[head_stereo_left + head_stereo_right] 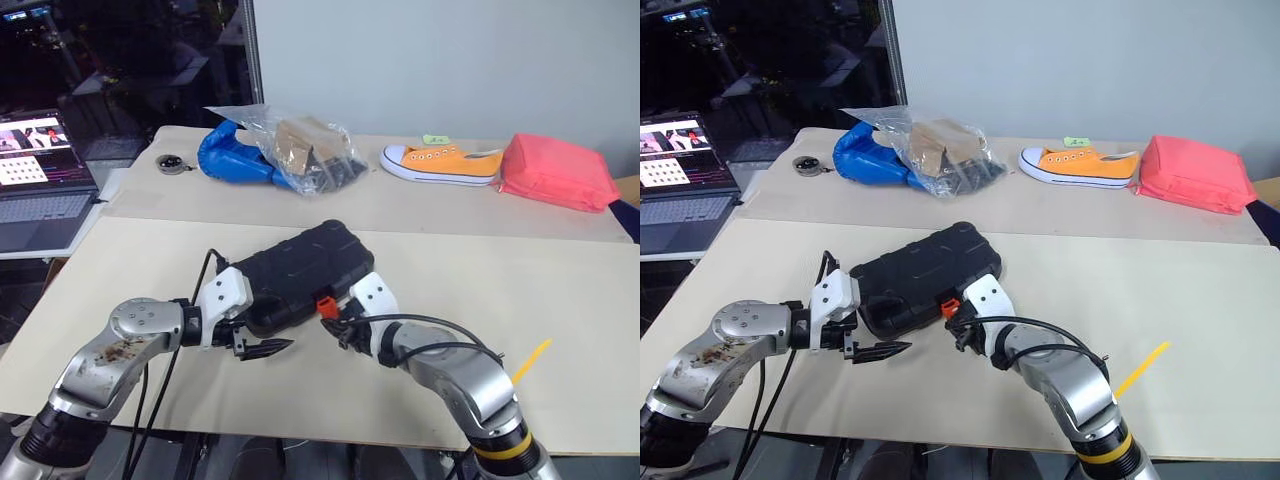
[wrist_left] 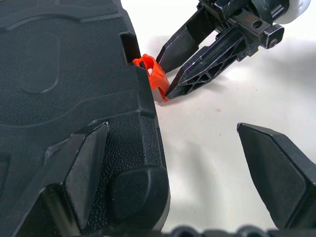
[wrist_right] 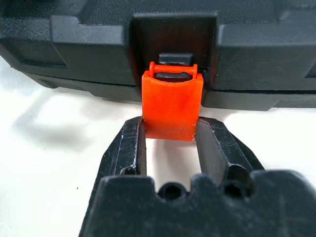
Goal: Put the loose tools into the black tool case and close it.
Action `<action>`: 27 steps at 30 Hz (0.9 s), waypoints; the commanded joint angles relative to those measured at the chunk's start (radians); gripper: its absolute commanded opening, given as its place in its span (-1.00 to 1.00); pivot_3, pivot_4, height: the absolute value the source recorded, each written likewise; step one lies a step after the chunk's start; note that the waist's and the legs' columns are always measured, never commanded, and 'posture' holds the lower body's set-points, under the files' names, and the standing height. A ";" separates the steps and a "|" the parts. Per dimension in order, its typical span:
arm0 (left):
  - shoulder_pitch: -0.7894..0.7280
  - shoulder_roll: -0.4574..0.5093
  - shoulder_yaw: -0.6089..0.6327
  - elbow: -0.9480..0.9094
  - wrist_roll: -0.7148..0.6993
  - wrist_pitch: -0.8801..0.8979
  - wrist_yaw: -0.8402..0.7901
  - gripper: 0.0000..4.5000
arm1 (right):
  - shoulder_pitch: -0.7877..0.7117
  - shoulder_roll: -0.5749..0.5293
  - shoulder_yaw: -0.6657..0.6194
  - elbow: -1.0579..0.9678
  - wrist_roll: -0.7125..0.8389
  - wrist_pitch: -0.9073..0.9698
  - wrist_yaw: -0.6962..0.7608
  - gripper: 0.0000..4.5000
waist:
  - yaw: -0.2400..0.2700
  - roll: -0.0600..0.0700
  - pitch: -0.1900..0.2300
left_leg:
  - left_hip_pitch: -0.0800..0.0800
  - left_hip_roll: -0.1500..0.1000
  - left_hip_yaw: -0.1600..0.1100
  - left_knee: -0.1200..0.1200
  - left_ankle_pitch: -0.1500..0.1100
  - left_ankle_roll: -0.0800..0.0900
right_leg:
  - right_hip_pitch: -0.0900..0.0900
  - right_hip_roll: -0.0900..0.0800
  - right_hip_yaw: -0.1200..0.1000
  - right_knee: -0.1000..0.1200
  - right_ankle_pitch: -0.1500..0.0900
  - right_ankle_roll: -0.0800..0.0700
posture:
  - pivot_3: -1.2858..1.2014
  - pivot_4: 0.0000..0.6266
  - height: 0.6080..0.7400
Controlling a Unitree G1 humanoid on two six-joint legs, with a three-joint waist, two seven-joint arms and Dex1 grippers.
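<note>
**Right gripper clamped on latch of closed tool case**

A laptop [image 1: 35, 180] sits at the far left, off the table edge. On the rear table [image 1: 400, 205], from left to right: a small round metal object [image 1: 174, 163], a blue glove [image 1: 232, 154], a clear plastic bag [image 1: 300, 148] holding dark parts and a brown item, an orange sneaker [image 1: 443, 163] and a red pouch [image 1: 556, 172].

On the front table [image 1: 560, 290] the black tool case [image 1: 300, 272] lies flat with its lid down, set at an angle, near the table's middle.

The left gripper [image 1: 262, 347] is at the case's near left corner with its fingers spread wide. In the left wrist view one finger [image 2: 86, 170] lies against the case's corner, while the other finger [image 2: 279, 173] stands clear over bare table. It holds nothing.

The orange latch [image 3: 172, 104] hangs on the case's near long edge, its hinge seated in a recess of the case wall and its flap pointing outward toward the right gripper.

The right gripper [image 3: 171, 148] is narrowed on this latch. In the right wrist view both fingers [image 3: 132, 148] bear on the two sides of the flap's free end. The left wrist view shows the same fingertips meeting at the latch.

A thin yellow strip [image 1: 531, 360] lies on the front table at the far right, well apart from the case.
</note>
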 commanded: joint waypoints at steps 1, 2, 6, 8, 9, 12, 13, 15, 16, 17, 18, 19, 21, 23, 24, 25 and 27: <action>0.041 0.005 -0.063 0.065 0.043 0.035 -0.006 1.00 | -0.024 0.009 -0.027 -0.078 0.004 -0.038 0.000 -0.48 | 0.000 0.000 0.000 | 0.000 0.000 0.000 0.000 0.000 0.000 | 0.000 0.000 0.000 0.000 0.000 0.000 | 0.03 -0.52 1.00; 0.040 0.004 -0.064 0.068 0.045 0.034 -0.007 1.00 | -0.025 0.011 -0.028 -0.083 0.007 -0.041 0.002 -0.48 | 0.000 0.000 0.000 | 0.000 0.000 0.000 0.000 0.000 0.000 | 0.000 0.000 0.000 0.000 0.000 0.000 | 0.03 -0.52 1.00; 0.042 0.001 -0.064 0.071 0.047 0.031 -0.007 1.00 | -0.021 0.005 -0.035 -0.107 0.015 -0.035 0.010 -0.48 | 0.000 0.000 0.000 | 0.001 0.000 0.000 0.000 0.000 0.000 | 0.000 0.000 0.000 0.000 -0.001 0.001 | 0.03 -0.52 1.00; 0.044 0.000 -0.065 0.072 0.049 0.029 -0.007 1.00 | -0.018 0.000 -0.037 -0.114 0.017 -0.034 0.014 -0.48 | 0.000 0.000 0.000 | 0.001 0.000 0.000 0.000 0.000 0.000 | 0.000 0.000 0.000 0.000 -0.001 0.001 | 0.03 -0.52 1.00; 0.045 -0.001 -0.065 0.074 0.050 0.028 -0.007 1.00 | -0.016 -0.005 -0.038 -0.118 0.019 -0.034 0.019 -0.48 | 0.000 0.000 0.000 | 0.001 0.000 0.000 0.000 0.000 0.000 | 0.000 0.000 0.000 0.000 -0.001 0.001 | 0.03 -0.52 1.00; 0.047 -0.003 -0.068 0.077 0.052 0.025 -0.006 1.00 | -0.017 -0.008 -0.038 -0.122 0.021 -0.036 0.023 -0.48 | 0.001 0.000 0.000 | 0.000 0.000 -0.001 0.000 0.000 0.000 | 0.000 -0.001 0.000 0.000 0.000 0.001 | 0.03 -0.52 1.00; 0.047 -0.004 -0.070 0.079 0.052 0.023 -0.006 1.00 | -0.025 -0.003 -0.033 -0.111 0.017 -0.040 0.020 -0.48 | 0.001 0.000 0.000 | 0.000 0.000 -0.001 0.000 0.000 0.000 | 0.000 -0.001 0.000 0.000 0.000 0.000 | 0.03 -0.52 1.00; 0.046 -0.008 -0.075 0.082 0.055 0.020 -0.005 1.00 | -0.044 0.012 -0.021 -0.078 0.007 -0.051 0.012 -0.48 | 0.001 0.000 0.000 | 0.000 0.000 -0.001 0.000 0.000 0.000 | 0.000 -0.001 0.000 -0.001 0.000 0.000 | 0.03 -0.52 1.00; 0.046 -0.009 -0.076 0.084 0.056 0.019 -0.005 1.00 | -0.052 0.019 -0.015 -0.061 0.001 -0.057 0.008 -0.48 | 0.001 0.000 0.000 | 0.000 0.000 -0.001 0.000 0.000 0.000 | 0.000 -0.001 0.000 -0.001 0.000 0.001 | 0.03 -0.52 1.00; 0.044 -0.011 -0.078 0.085 0.057 0.018 -0.006 1.00 | -0.063 0.036 -0.012 -0.032 -0.004 -0.053 -0.001 -0.48 | 0.001 0.000 0.000 | 0.000 0.000 -0.001 0.000 0.000 0.000 | 0.000 -0.001 0.000 -0.001 -0.001 0.001 | 0.03 -0.52 1.00; 0.044 -0.012 -0.078 0.086 0.058 0.017 -0.007 1.00 | -0.071 0.047 -0.009 -0.008 -0.007 -0.054 -0.004 -0.48 | 0.000 0.000 0.000 | 0.000 0.000 -0.001 0.000 0.000 0.000 | 0.000 -0.001 0.000 -0.001 -0.001 0.001 | 0.03 -0.52 1.00; 0.043 -0.012 -0.078 0.087 0.058 0.017 -0.007 1.00 | -0.074 0.053 -0.007 0.005 -0.010 -0.054 -0.005 -0.48 | -0.001 0.000 0.000 | 0.001 0.000 -0.001 0.000 0.000 0.000 | 0.001 -0.001 0.000 0.000 -0.001 0.001 | 0.03 -0.52 1.00; 0.043 -0.014 -0.078 0.088 0.060 0.016 -0.007 1.00 | -0.079 0.072 -0.016 0.033 -0.006 -0.054 -0.005 -0.48 | -0.002 0.000 0.000 | 0.001 0.000 -0.001 0.000 0.000 0.000 | 0.001 -0.001 0.000 0.000 0.000 0.001 | 0.03 -0.52 1.00; 0.045 -0.016 -0.076 0.088 0.061 0.016 -0.005 1.00 | -0.080 0.076 -0.020 0.047 -0.003 -0.060 0.006 -0.02 | -0.003 0.000 0.000 | 0.004 0.001 -0.002 0.000 0.000 0.000 | 0.002 -0.001 0.000 0.000 0.000 0.000 | 0.03 -0.52 1.00; 0.046 -0.016 -0.075 0.088 0.062 0.016 -0.004 1.00 | -0.077 0.077 -0.024 0.045 0.002 -0.061 0.012 0.05 | -0.003 0.000 0.000 | 0.004 0.001 -0.002 -0.001 0.000 0.000 | 0.002 -0.001 0.000 0.000 0.001 0.000 | 0.03 -0.52 1.00; 0.047 -0.017 -0.074 0.088 0.062 0.015 -0.004 1.00 | -0.076 0.076 -0.026 0.043 0.004 -0.061 0.016 0.21 | -0.003 0.000 0.000 | 0.004 0.001 -0.002 -0.001 0.000 0.000 | 0.002 -0.001 0.000 0.000 0.001 -0.001 | 0.03 -0.52 1.00; 0.051 -0.019 -0.071 0.088 0.063 0.014 0.000 1.00 | -0.054 0.045 -0.048 0.006 0.025 -0.030 0.041 0.31 | -0.003 0.000 0.000 | 0.005 0.001 -0.003 -0.001 0.000 0.000 | 0.002 -0.001 0.000 0.000 0.001 -0.001 | 0.03 -0.52 1.00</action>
